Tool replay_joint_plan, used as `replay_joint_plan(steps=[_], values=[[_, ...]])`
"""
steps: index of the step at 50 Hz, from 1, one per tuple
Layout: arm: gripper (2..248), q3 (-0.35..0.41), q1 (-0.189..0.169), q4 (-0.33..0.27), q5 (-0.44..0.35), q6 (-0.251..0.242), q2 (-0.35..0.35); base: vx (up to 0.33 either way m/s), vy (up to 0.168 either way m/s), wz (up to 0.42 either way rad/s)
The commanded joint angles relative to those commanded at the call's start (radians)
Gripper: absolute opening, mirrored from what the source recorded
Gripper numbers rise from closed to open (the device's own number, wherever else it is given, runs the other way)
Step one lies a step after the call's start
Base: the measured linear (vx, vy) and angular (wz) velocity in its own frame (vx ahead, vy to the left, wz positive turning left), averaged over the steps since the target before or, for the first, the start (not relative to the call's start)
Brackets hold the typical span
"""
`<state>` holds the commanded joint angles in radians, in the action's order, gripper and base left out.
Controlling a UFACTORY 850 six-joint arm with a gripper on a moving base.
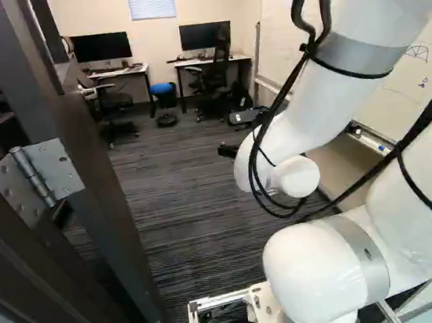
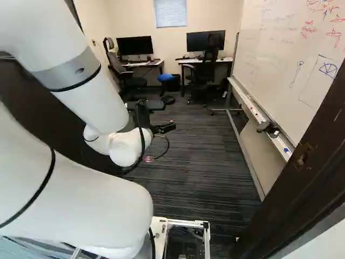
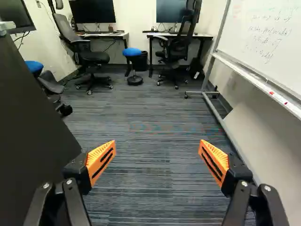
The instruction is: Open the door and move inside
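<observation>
White arm (image 2: 81, 183) is right up in your face in both base views, black cables strapped along it with ties. Just ahead of its lowest joint there's the metal frame of the base (image 1: 209, 300), some wiring inside. Door frame (image 2: 304, 156) stands close at the right of the right base view, metal plate set into its edge. Over at the left of the left base view you get the hinge (image 1: 37, 179), and the door (image 1: 94, 161) hanging off it, swung open into the room, so the doorway's wide open ahead.

Further out is the gripper (image 2: 166, 128). Fingers are spread wide apart, orange pads (image 3: 102, 160) facing each other across a big gap, holding nothing, just carpet (image 3: 155, 113) visible beyond. In the wrist view the door is a dark slab beside one finger, and on the other side a whiteboard (image 3: 270, 35) runs along the wall, scribbled on, with a tray (image 2: 269, 132) on its bottom edge and a red marker (image 2: 268, 127) on it.

Back of the room: two desks. One (image 3: 113, 35) has a monitor (image 3: 92, 12) toward its rear edge and an office chair (image 3: 91, 57) in front; near its corner facing the other desk sits a blue-topped stool (image 3: 132, 52). The second desk (image 3: 204, 36) has its own monitor (image 2: 195, 40) and black chair (image 3: 181, 47). Window blind (image 2: 170, 13) on the far wall.
</observation>
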<state>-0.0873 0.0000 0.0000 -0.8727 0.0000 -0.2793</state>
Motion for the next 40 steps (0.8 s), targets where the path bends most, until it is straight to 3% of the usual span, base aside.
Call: replay_joint_plan(steps=[40], values=[[247,0.000,0.000,0.000,0.000,0.000,0.000,0.118,-0.015,-0.010]])
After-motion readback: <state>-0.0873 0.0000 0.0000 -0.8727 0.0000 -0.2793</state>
